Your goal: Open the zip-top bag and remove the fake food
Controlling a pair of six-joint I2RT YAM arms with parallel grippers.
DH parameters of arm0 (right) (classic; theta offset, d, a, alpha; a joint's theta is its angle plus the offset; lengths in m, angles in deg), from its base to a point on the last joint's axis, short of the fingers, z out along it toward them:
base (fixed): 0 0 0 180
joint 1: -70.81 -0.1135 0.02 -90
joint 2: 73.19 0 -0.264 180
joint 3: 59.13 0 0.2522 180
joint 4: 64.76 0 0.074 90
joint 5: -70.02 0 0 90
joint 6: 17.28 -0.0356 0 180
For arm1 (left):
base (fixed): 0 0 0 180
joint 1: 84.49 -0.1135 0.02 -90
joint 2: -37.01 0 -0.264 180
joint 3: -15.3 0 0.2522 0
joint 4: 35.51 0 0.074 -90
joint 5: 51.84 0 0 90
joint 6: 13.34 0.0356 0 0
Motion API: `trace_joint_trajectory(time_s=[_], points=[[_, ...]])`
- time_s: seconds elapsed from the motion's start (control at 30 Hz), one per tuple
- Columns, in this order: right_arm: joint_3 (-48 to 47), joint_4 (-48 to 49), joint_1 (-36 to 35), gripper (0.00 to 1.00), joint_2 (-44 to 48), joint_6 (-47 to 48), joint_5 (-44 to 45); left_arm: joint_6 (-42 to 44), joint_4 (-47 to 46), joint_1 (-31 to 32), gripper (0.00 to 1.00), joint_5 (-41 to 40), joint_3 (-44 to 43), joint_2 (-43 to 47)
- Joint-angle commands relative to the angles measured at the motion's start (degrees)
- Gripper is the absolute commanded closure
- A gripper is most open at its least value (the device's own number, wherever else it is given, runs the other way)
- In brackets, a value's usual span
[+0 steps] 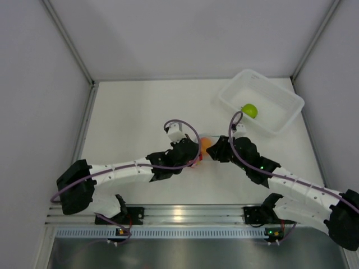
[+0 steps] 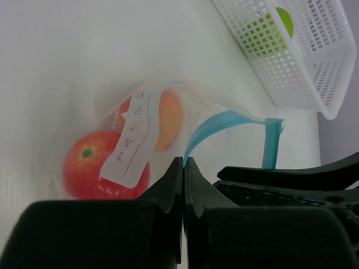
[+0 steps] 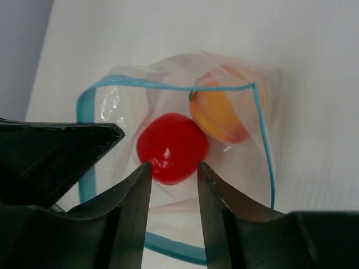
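The zip-top bag point(image 3: 120, 92) lies mid-table with its blue-teal zip strip point(image 3: 261, 129) pulled open into a loop. A red fruit point(image 3: 171, 147) and an orange-peach fruit point(image 3: 216, 115) lie inside. My left gripper point(image 2: 184, 162) is shut on the zip strip point(image 2: 221, 122), holding one side of the mouth. My right gripper point(image 3: 174, 168) is open at the bag's mouth, its fingertips just short of the red fruit on either side. The lime green fruit point(image 1: 249, 110) lies in the white bin. In the top view the two grippers point(image 1: 193, 157) point(image 1: 216, 151) meet at the bag point(image 1: 202, 151).
A translucent white perforated bin point(image 1: 233, 85) stands at the back right, also in the left wrist view point(image 2: 303, 73). A white label point(image 2: 132, 143) is on the bag's side. Grey walls enclose the table on the left, the back and the right.
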Motion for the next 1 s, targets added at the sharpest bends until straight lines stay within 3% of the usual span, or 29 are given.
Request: trace_joint_trajectory(time_s=[0.0, 0.13, 0.27, 0.5, 0.83, 0.97], points=[[-3.95, -1.87, -1.62, 0.60, -4.64, 3.28, 3.71, -2.67, -1.74, -0.05, 1.00, 0.76, -2.66, -1.43], [-4.22, 4.44, -1.62, 0.59, -9.48, 3.20, 4.50, -3.63, -1.74, -0.05, 1.00, 1.29, -2.75, -3.02], [-8.26, 4.55, -1.62, 0.52, -16.24, 1.19, 9.33, -3.20, -1.74, -0.05, 1.00, 1.90, -3.54, -4.78], [-8.89, 9.90, -1.54, 0.49, -21.62, -5.49, 14.34, -2.93, -1.74, -0.14, 1.00, 2.69, -4.42, -7.24], [-9.67, 13.87, -1.36, 0.51, -26.81, -9.63, 14.79, -0.47, -2.36, -0.05, 1.00, 6.56, -6.62, -5.31], [-7.48, 14.04, -1.45, 0.55, -25.67, -9.81, 14.87, -2.75, -2.36, -0.05, 1.00, 4.28, -7.50, -3.46]])
